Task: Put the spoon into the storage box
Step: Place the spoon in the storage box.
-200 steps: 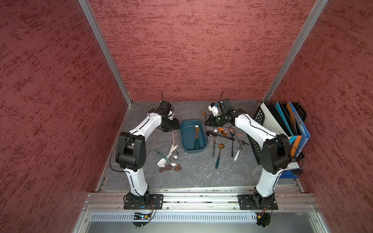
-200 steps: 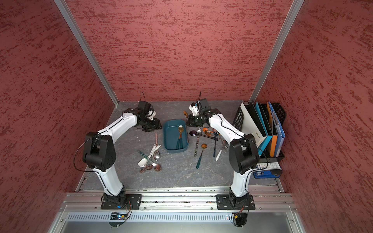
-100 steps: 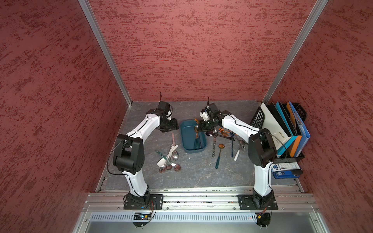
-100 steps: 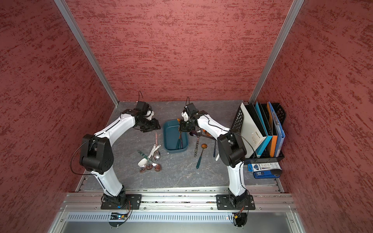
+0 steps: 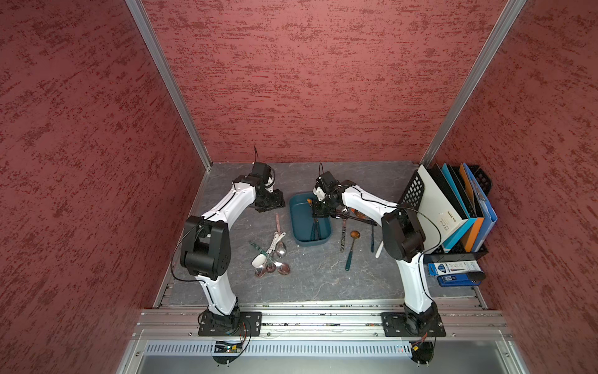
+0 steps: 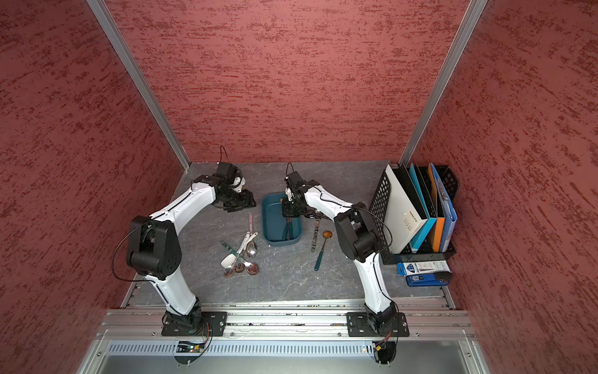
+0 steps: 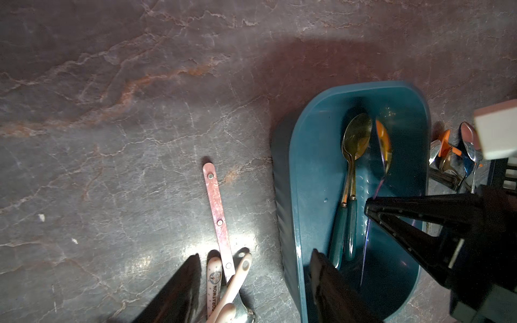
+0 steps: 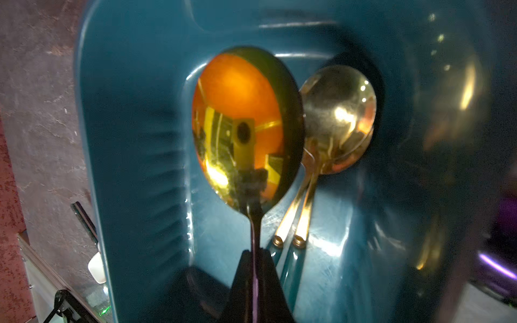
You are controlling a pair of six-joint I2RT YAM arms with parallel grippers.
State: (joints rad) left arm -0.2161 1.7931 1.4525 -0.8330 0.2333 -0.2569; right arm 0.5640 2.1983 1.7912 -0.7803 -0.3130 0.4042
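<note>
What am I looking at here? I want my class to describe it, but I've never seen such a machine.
Two white robot arms stand at a grey table. Two pictures look down from above; two come from cameras on the arms' wrists. The right fingers are shut on a gold spoon over the teal storage box, where two teal-handled spoons lie. The left fingers are open, holding nothing. Other spoons lie loose on the table, and a black rack of folders stands at its side.

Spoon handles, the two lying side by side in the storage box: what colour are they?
Dark teal handles, best seen in the left wrist view.
</note>
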